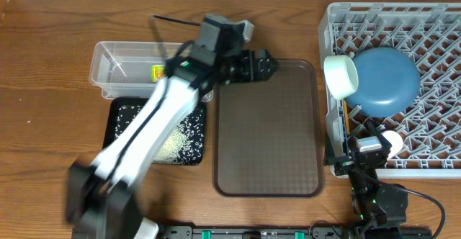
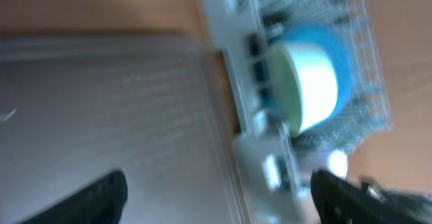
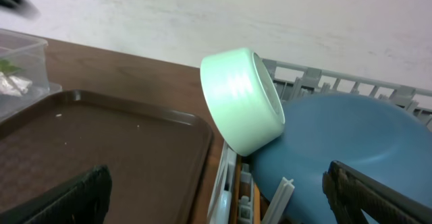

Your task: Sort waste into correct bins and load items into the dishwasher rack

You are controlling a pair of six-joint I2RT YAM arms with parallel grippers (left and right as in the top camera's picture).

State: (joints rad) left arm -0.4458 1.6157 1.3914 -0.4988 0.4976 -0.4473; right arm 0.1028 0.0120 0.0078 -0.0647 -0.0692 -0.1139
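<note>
The grey dishwasher rack point(image 1: 432, 23) stands at the right. In it the dark-blue plate point(image 1: 392, 80) leans, and the white bowl with pale-green rim point(image 1: 341, 76) lies on its side at the rack's left edge; both also show in the right wrist view, plate point(image 3: 337, 143) and bowl point(image 3: 239, 99). A small pale round item point(image 1: 392, 141) sits near the rack's front. The clear tub point(image 1: 108, 59) holds the yellow-green wrapper point(image 1: 157, 72). The black tray point(image 1: 119, 116) holds rice grains point(image 1: 176, 134). My left gripper point(image 1: 263, 62) is open and empty over the middle of the brown tray's far edge. My right gripper point(image 3: 216, 197) is open and empty at the rack's front-left corner.
The brown serving tray point(image 1: 266, 131) lies between the bins and the rack, its surface bare. My left arm crosses above the black tray and the tub. The left wrist view is blurred and shows the tray point(image 2: 101, 102) and the rack's edge point(image 2: 256, 123).
</note>
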